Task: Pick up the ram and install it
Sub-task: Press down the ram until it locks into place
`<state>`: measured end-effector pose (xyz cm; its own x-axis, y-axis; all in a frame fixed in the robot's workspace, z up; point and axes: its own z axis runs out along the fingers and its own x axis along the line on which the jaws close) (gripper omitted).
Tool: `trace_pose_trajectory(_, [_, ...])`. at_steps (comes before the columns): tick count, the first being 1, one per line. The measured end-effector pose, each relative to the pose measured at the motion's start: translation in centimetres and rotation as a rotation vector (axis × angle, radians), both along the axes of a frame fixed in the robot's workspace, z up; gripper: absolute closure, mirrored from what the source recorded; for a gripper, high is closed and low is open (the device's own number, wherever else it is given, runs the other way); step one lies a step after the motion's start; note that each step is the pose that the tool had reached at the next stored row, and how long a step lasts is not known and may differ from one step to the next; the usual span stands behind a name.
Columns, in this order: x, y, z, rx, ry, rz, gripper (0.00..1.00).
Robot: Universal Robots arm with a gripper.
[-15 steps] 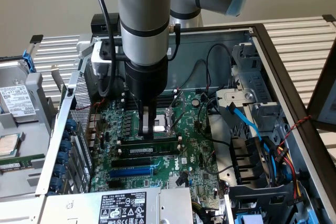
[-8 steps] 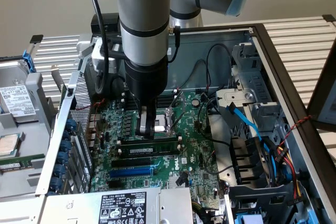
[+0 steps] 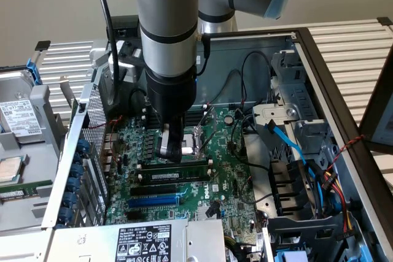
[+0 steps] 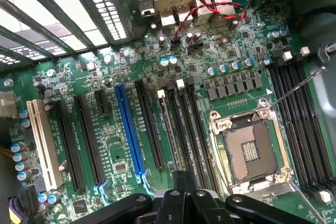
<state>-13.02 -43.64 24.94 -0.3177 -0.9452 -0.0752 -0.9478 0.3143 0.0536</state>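
The ram (image 3: 178, 175) is a dark-green stick with a small white label. It stands on edge in a black memory slot on the motherboard (image 3: 227, 176), just beside the blue slot (image 3: 153, 200). My gripper (image 3: 173, 151) hangs straight down over it, fingers shut with nothing between them. Whether the tips touch the stick I cannot tell. In the wrist view my gripper (image 4: 184, 181) sits over the end of the ram (image 4: 169, 129), which runs away from it between the black slots, with a white latch (image 4: 161, 94) at its far end.
The open CPU socket (image 4: 252, 148) with its metal frame lies next to the memory slots. Blue and black cables (image 3: 295, 151) and a drive cage crowd the exterior view's right. The case wall (image 3: 86, 121) rises at that view's left. A power supply (image 3: 147, 240) lies in front.
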Motion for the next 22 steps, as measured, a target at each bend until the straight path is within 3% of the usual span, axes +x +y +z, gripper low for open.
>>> trace_pose_trajectory(22, [0.0, 0.0, 0.0, -0.0057, 0.0002, -0.311, 0.89])
